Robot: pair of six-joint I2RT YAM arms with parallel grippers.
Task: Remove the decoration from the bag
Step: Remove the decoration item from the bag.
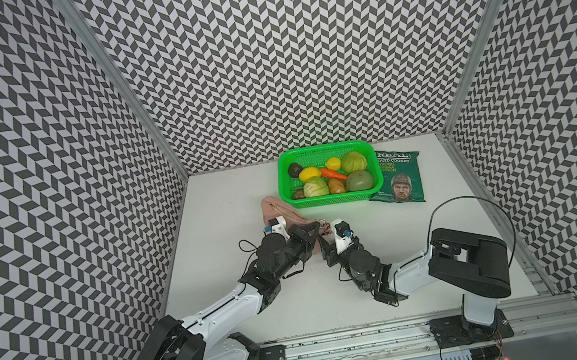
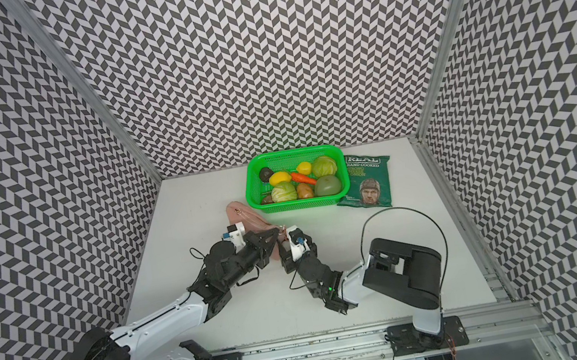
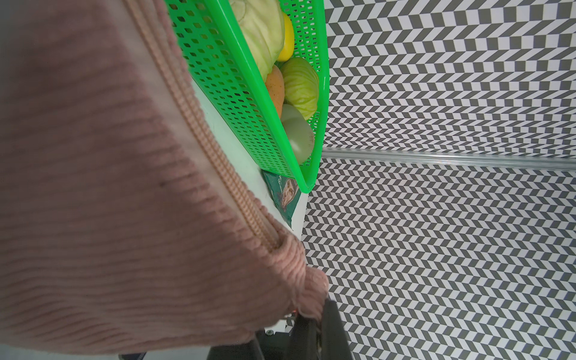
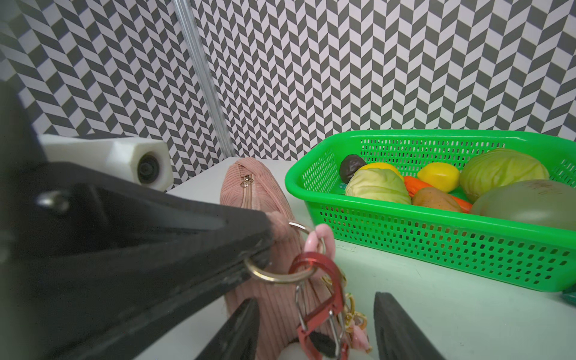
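The dusty-pink ribbed bag (image 1: 282, 209) (image 2: 245, 216) lies left of the basket. It fills about half of the left wrist view (image 3: 109, 187). My left gripper (image 1: 315, 227) (image 3: 314, 318) is shut on the fabric tab at the bag's (image 4: 258, 193) near end. A gold ring (image 4: 268, 276) hangs from that tab and carries a red carabiner (image 4: 311, 265). The white decoration (image 4: 291, 353) with its dark end hangs below the carabiner. My right gripper (image 4: 318, 330) (image 1: 323, 240) is open, its fingers either side of the carabiner and decoration without touching them. In both top views the decoration is hidden by the grippers.
A green basket (image 1: 325, 149) (image 2: 290, 153) (image 4: 405, 137) of toy vegetables stands just behind the bag. A dark green crisp packet (image 1: 397, 178) (image 2: 365, 184) lies to its right. Patterned walls close in three sides.
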